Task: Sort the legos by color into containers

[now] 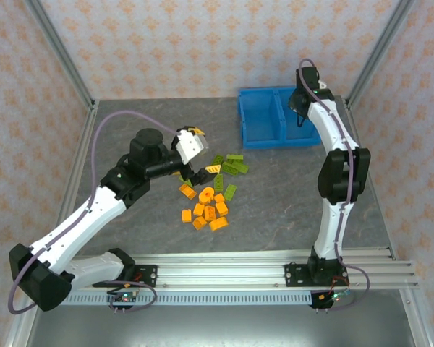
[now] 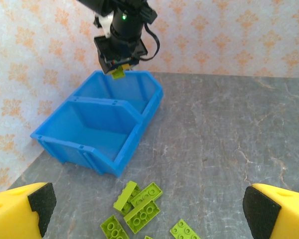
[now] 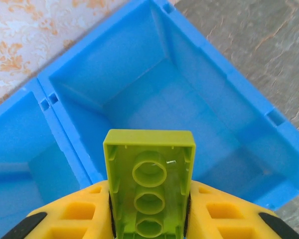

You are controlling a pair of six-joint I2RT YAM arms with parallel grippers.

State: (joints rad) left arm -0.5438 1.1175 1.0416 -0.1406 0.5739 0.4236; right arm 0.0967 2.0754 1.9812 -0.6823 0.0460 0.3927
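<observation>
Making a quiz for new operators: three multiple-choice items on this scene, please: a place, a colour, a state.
1. The right end effector is over: A the blue bin; B the loose bricks; C the table's near edge.
2. The brick it holds is: A orange; B lime green; C blue.
3. The left end effector is: A open; B shut on a brick; C shut empty.
Answers: 1 A: bin lies below it. 2 B: green shows in its grip. 3 A: its fingers stand wide apart.
</observation>
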